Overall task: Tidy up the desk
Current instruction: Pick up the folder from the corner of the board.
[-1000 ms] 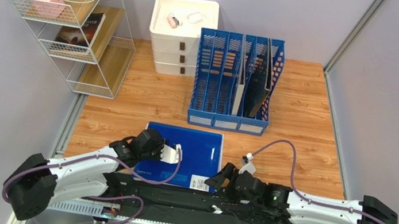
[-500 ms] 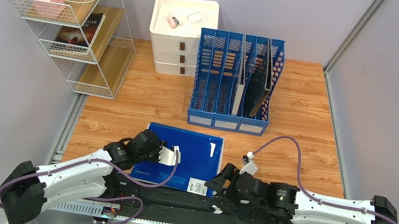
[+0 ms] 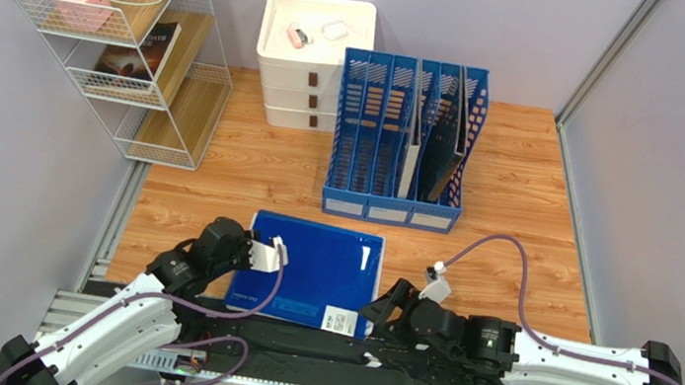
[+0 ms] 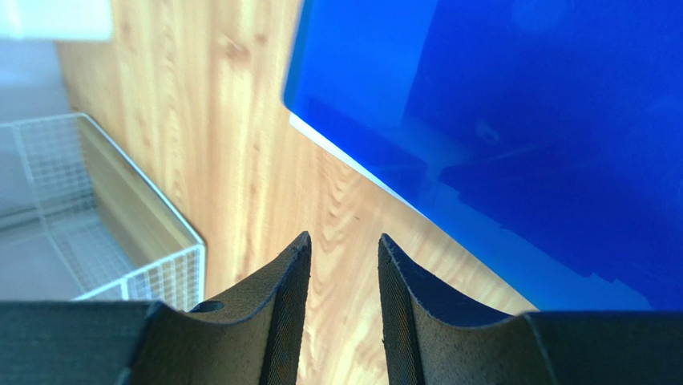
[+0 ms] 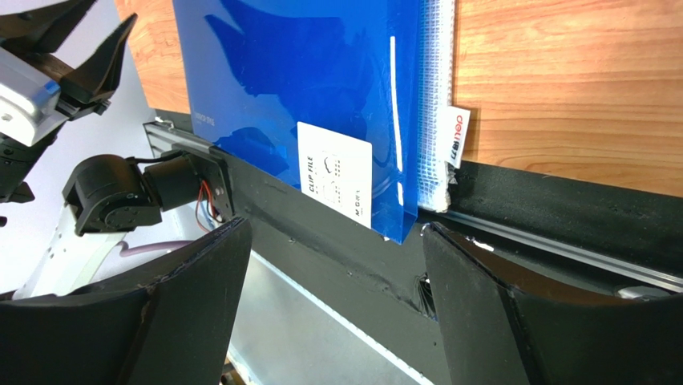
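You had a few folders (image 3: 443,156) standing in the blue file rack (image 3: 361,155). The blue clip file (image 3: 312,268) lay flat at the counter's (image 3: 511,225) near edge, unfiled. The left pincer (image 4: 343,241) stood slightly apart and the right pincer (image 5: 337,228) wide, both gripping nothing.

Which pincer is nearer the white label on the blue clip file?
Right. The right pincer sits just right of the white label, at the near corner of the blue clip file; the left pincer is by the file's left edge, farther away.

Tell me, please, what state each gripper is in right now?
Left gripper: open, holding nothing.
Right gripper: open wide, holding nothing.
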Available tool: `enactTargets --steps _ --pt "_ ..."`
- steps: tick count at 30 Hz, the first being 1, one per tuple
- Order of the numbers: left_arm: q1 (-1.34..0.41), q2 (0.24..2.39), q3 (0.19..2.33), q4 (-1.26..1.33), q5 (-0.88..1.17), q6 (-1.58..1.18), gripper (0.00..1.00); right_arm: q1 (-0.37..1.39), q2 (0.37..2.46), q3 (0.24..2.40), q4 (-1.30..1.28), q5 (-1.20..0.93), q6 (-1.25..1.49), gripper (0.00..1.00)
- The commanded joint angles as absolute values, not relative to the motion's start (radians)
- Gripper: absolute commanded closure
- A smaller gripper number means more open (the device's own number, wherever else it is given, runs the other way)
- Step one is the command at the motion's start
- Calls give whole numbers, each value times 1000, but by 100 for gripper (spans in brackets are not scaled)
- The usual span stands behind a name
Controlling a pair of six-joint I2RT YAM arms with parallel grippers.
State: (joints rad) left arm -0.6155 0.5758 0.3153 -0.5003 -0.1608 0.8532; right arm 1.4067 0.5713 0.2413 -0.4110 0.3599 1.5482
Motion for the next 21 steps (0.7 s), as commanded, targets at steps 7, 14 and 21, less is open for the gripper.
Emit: enactTargets --steps 7,14,21 --pt "-598 686 278 -492 -130 870 57 1411 686 226 -258 420 1551 16" --pt "-597 689 265 -495 -107 870 57 1391 723 183 -161 423 1563 16" --pt "-598 726 259 -482 -115 877 57 1379 727 179 -135 419 1551 16"
